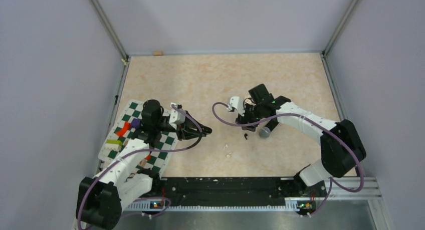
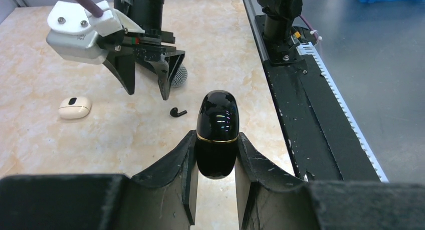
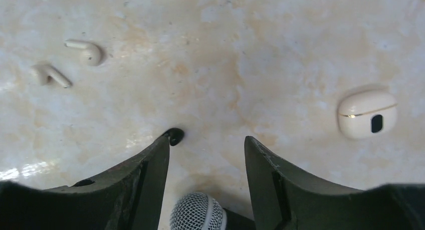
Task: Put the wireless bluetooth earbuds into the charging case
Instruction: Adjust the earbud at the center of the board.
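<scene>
Left hand [image 2: 216,140] is clamped on the glossy black case [image 2: 217,115], a rounded pebble with a gold seam and its lid shut. Right hand [image 3: 206,142] hangs open just above a tiny black bud [image 3: 174,136] on the marbled worktop [image 3: 250,49], so I'd say it's pickup time. That calls for a fine pinch, and the case needs opening. Two smooth white buds [image 3: 89,52] lie off to the side.

The black case [image 2: 216,132] is gleaming glossy, with a gold metallic band. The white case [image 3: 367,113] is looking smooth plastic. The microphone [image 3: 197,213] is showing metal mesh. The marbled table [image 3: 250,49] is shining.
</scene>
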You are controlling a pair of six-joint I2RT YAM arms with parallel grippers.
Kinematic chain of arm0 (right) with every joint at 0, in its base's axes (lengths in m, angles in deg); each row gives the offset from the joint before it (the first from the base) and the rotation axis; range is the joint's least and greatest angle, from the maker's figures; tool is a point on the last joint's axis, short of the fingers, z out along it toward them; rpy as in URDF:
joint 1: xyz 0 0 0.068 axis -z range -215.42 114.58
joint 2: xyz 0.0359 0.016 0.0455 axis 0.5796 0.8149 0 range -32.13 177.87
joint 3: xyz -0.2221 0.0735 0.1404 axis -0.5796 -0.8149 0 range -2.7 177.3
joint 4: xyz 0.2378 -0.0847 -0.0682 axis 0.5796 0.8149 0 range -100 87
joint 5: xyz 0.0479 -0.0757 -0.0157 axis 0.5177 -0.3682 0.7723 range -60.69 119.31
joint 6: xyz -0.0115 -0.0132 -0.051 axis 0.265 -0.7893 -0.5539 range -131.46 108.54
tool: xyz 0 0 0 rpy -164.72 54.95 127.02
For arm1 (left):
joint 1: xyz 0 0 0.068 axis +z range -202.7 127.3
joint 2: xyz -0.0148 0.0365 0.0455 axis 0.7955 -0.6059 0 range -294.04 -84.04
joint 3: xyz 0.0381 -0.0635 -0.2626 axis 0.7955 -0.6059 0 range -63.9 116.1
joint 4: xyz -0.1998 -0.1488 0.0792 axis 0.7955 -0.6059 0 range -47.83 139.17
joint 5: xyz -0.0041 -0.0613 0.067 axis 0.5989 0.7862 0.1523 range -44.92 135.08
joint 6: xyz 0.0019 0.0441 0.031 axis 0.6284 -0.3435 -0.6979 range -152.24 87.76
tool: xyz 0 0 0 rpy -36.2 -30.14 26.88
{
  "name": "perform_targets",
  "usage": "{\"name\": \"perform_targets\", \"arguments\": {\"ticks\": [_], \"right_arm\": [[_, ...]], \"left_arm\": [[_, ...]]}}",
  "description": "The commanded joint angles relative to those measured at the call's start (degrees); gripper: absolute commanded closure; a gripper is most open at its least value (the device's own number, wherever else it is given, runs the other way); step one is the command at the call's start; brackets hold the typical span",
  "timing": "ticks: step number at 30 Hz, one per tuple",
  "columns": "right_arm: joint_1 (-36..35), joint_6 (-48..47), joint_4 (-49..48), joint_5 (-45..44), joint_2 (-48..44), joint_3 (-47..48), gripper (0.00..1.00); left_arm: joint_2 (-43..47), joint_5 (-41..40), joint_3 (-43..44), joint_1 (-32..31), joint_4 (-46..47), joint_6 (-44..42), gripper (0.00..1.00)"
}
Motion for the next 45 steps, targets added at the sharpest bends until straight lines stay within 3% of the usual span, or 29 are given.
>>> {"name": "perform_targets", "arguments": {"ticks": [1,5,8,29,40,45], "right_arm": [[0.7,-2.5,-6.6,-6.8,-2.4,-3.7,0.4],[0.5,-6.4,-4.9,-7.7,-0.3,-5.3,0.15],[0.1,-7.4,-5.5,-8.4,-0.2,-6.1,0.07],[-2.0,-5.7,-8.3,-10.9,5.9,-6.9,0.01],[-2.3,-0.6,-8.5,-8.5,9.1,-4.4,0.01],[-2.3,3.7,-11.0,-11.8,10.7,-2.7,0.01]], "left_arm": [[0.1,2.0,2.4,0.3,0.1,-1.6,1.0],[0.7,2.0,2.7,0.3,-1.1,-2.2,1.0],[0.9,2.2,3.0,0.3,-1.8,-2.5,1.0],[0.6,2.7,3.5,0.4,-3.8,-4.4,1.0],[0.6,3.0,3.8,0.3,-5.0,-5.5,1.0],[0.6,3.1,3.9,0.3,-5.5,-6.0,1.0]]}}
